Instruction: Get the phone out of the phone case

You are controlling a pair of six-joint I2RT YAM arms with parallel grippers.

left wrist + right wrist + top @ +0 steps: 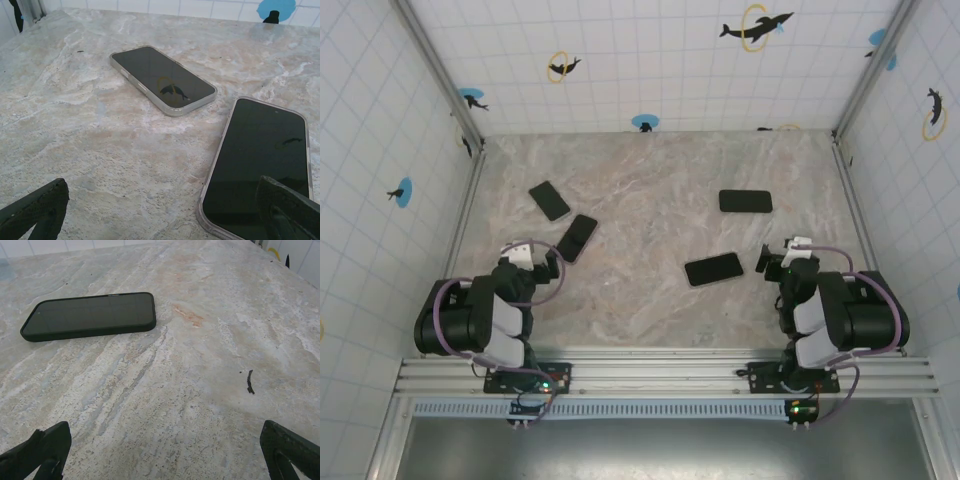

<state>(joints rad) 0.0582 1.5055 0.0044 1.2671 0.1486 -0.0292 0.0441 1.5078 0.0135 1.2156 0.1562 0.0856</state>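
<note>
Four phones lie flat on the marble table (650, 180). Two in clear phone cases sit at the left, one (549, 200) (162, 80) farther back and one (577, 237) (260, 165) just ahead of my left gripper (552, 268) (165, 212). Its jaws are open over bare table, and the right fingertip (287, 207) overlaps the near phone's lower corner in the wrist view. Two phones lie at the right (713, 269) (745, 201), the far one in a dark case and the near one in a clear case. One of them (90, 315) is ahead and to the left of my open, empty right gripper (772, 262) (165, 452).
Tiled walls with dolphin stickers close the table on three sides, with metal corner posts (470, 140) (840, 140). A small dark scrap (249, 381) lies on the marble ahead-right of the right gripper. Both arm bases sit on the rail (660, 372) at the near edge.
</note>
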